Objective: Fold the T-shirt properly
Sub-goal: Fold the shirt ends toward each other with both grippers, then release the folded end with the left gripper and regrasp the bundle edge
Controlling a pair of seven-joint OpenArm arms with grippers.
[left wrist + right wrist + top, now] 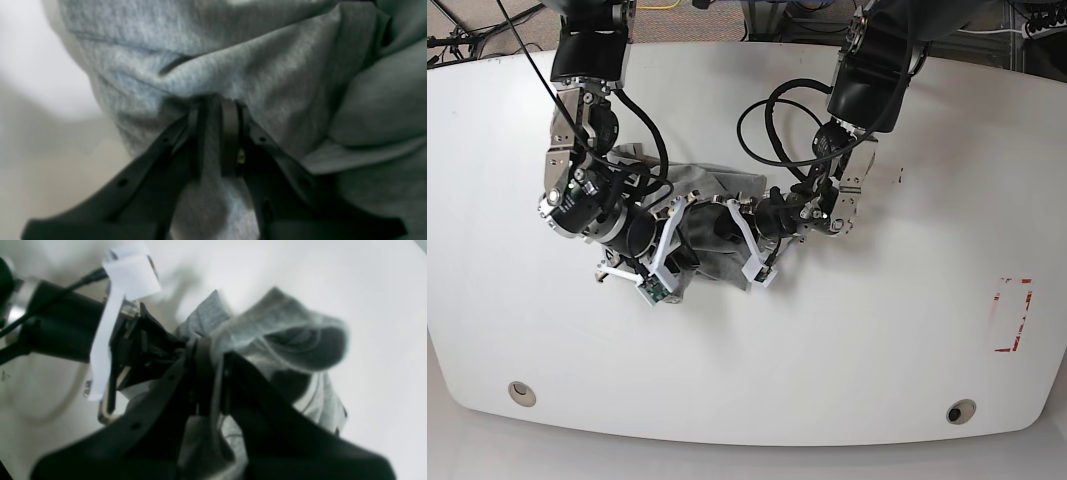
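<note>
Left wrist view: the left hand [217, 110] is clenched on a bunched fold of the T-shirt [267, 66], grey cloth pinched between its black fingers [230, 133] and filling most of the frame; right wrist view: the right hand [208, 350] grips another gathered fold of the T-shirt [283, 330], a sleeve-like opening gaping beyond it, the left hand's [146, 343] body close alongside; base view: the T-shirt [712, 215] sits crumpled between both hands, toward the far left part of the white surface [877, 350]; right hand [677, 235] and left hand [752, 225] nearly meet.
</note>
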